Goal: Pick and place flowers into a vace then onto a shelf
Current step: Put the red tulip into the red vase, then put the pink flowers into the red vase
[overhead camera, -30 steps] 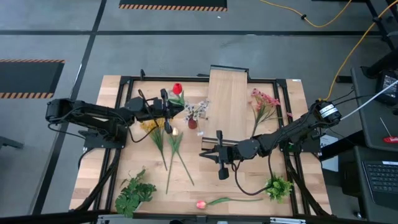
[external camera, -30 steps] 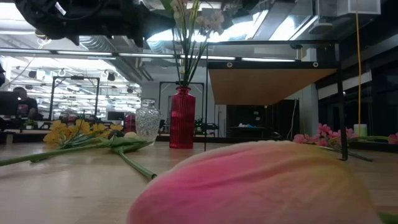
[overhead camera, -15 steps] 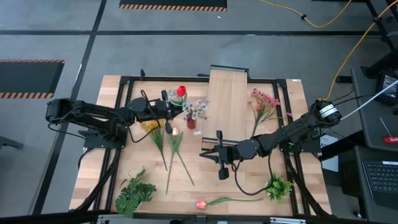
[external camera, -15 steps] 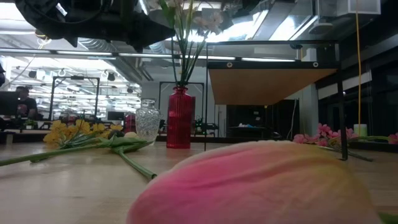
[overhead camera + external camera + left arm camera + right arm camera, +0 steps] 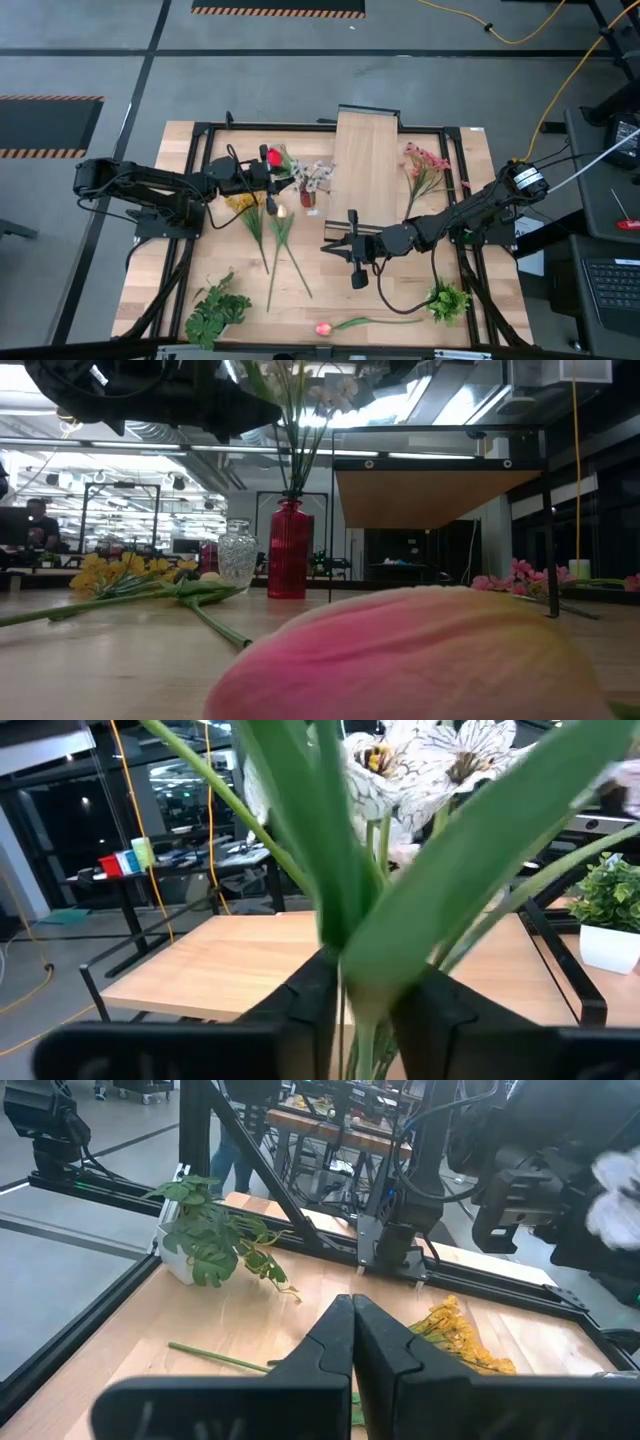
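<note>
My left gripper [image 5: 268,181] hangs high over the table's far left, beside a red cylinder [image 5: 307,198] that holds white sprigs [image 5: 430,765]. A red rose [image 5: 275,157] stands in the gripper; its green stem and leaves [image 5: 350,920] rise between the fingers, which stand slightly apart. The clear vace [image 5: 237,555] stands on the table next to the red cylinder [image 5: 290,550]. My right gripper [image 5: 356,272] hovers shut near the shelf's [image 5: 366,150] near end, holding nothing. Yellow daisies [image 5: 241,204], pink sprays [image 5: 424,165] and a pink tulip [image 5: 323,328] lie on the table. My left gripper has the rose's stem [image 5: 349,1012] between its two level fingers, below the leaves. The stem runs upright next to one finger [image 5: 312,995], with a gap beside it. Whether the fingers touch it I cannot tell.
Leafy green bunches lie at the near left [image 5: 215,310] and near right [image 5: 447,300]. A dark frame [image 5: 195,190] runs around the tabletop. The tulip's head [image 5: 420,655] fills the low view's foreground. A person [image 5: 38,520] sits far behind the table.
The rose has tipped: its red head has swung from the far side toward the table's left and near edge, closer over my left gripper. My left arm has sunk slightly; my right arm has stayed in place.
</note>
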Tool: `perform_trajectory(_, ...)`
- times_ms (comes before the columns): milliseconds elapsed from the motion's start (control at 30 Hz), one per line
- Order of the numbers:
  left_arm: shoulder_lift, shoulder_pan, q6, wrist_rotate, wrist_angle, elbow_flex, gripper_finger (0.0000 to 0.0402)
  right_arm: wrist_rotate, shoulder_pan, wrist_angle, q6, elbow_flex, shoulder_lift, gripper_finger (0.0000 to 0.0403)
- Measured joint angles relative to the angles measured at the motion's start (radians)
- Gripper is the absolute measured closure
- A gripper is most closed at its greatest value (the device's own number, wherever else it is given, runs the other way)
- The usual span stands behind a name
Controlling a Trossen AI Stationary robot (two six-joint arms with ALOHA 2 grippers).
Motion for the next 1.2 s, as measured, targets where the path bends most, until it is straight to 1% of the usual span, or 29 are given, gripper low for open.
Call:
perform_trajectory(200,0.0,0.0,-0.026,0.0,-0.108,0.0,0.0273,0.0,0.0,-0.001,0.026,0.0,0.0,0.0397)
perform_trajectory(333,0.0,0.0,-0.034,-0.017,-0.175,-0.001,0.0255,0.0,0.0,-0.009,0.025,0.0,0.0,0.0397)
perform_trajectory(433,0.0,0.0,-0.029,-0.032,-0.179,-0.001,0.0247,0.0,0.0,-0.009,0.025,0.0,0.0,0.0397)
perform_trajectory(533,0.0,0.0,-0.026,-0.03,-0.184,-0.001,0.0243,0.0,0.0,-0.013,0.026,0.0,0.0,0.0397)
perform_trajectory(733,-0.01,-0.001,-0.007,0.023,-0.23,-0.001,0.0242,0.0,0.0,-0.023,0.026,0.0,0.0,0.0397)
perform_trajectory(933,-0.083,-0.002,-0.008,-0.027,-0.336,-0.002,0.0242,0.0,0.0,-0.023,0.026,0.0,0.0,0.0397)
perform_trajectory(1033,-0.132,-0.002,-0.009,-0.032,-0.381,-0.002,0.0242,0.0,0.0,-0.023,0.026,0.0,0.0,0.0397)
perform_trajectory(1200,-0.216,-0.04,-0.024,-0.058,-0.492,-0.002,0.0242,0.0,0.0,-0.023,0.027,0.0,0.0,0.0397)
